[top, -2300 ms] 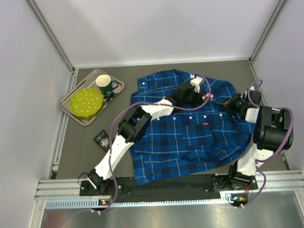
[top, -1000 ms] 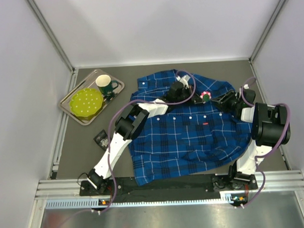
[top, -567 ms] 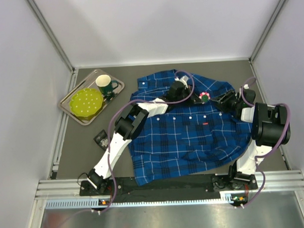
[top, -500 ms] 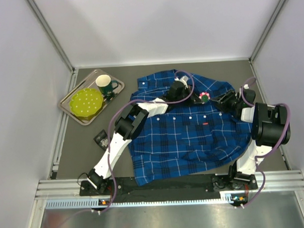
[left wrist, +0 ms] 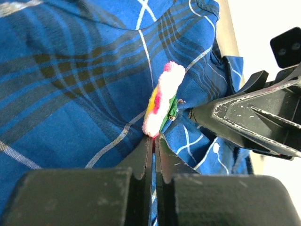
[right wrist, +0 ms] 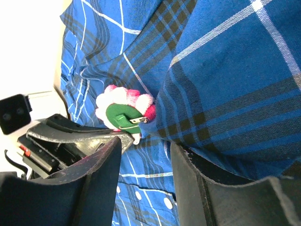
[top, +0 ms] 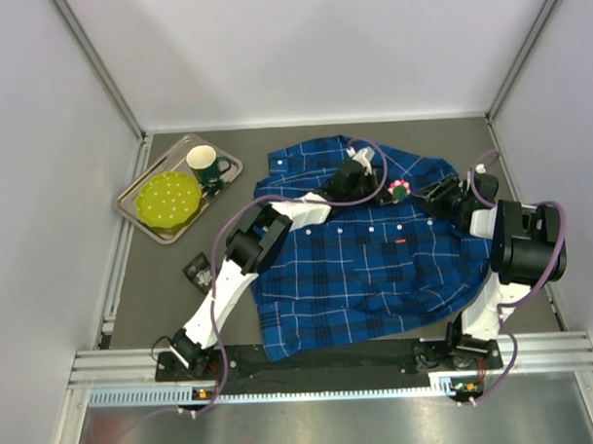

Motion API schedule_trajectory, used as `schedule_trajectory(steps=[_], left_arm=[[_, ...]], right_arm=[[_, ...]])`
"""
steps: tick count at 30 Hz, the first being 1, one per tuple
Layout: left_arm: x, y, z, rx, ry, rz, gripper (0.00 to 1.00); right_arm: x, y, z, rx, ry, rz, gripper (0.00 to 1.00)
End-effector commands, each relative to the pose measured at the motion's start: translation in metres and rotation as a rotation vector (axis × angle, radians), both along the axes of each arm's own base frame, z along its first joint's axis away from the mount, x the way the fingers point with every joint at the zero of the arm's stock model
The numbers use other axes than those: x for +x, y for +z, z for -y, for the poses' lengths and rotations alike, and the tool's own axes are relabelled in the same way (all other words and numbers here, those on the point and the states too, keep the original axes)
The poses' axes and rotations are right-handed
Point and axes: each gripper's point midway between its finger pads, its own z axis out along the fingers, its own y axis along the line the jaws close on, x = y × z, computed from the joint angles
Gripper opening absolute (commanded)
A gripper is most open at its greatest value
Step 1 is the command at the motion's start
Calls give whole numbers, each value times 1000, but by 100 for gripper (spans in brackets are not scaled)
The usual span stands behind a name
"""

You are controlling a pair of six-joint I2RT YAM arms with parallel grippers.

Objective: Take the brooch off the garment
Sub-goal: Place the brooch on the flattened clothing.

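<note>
The garment, a blue and navy plaid shirt (top: pixel 366 254), lies spread on the grey table. The brooch (top: pixel 400 188) is a fluffy white, pink and yellow flower with a green back and a metal pin, and sits near the shirt's upper right. In the left wrist view my left gripper (left wrist: pixel 154 139) is shut on the lower edge of the brooch (left wrist: pixel 162 101). My left gripper (top: pixel 386 187) reaches it from the left. My right gripper (top: pixel 421 196) is open just right of it. In the right wrist view the brooch's green back (right wrist: pixel 123 116) lies beyond my right gripper (right wrist: pixel 146 148), with shirt fabric between the fingers.
A metal tray (top: pixel 144 179) at the back left holds a green mug (top: pixel 207 167) and a yellow-green dotted dish (top: pixel 169 200). A small black object (top: pixel 197 271) lies left of the shirt. White walls stand on three sides.
My right gripper has moved left, close to the brooch. My left gripper has pulled back slightly left and the brooch has shifted a little left with it; almost nothing has moved in the last second.
</note>
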Motion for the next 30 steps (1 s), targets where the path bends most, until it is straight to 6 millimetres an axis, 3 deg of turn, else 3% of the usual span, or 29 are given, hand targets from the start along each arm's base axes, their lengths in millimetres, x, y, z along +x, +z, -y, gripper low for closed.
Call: schedule_trajectory(steps=[1, 13, 30], left_arm=[[5, 67, 11, 20, -35, 351, 0], [0, 72, 20, 126, -29, 707, 0], [-16, 70, 25, 122, -111, 879, 0]], right_arm=[[10, 9, 0, -33, 5, 54, 45], [8, 2, 12, -25, -54, 19, 39], [7, 4, 17, -25, -78, 22, 38]])
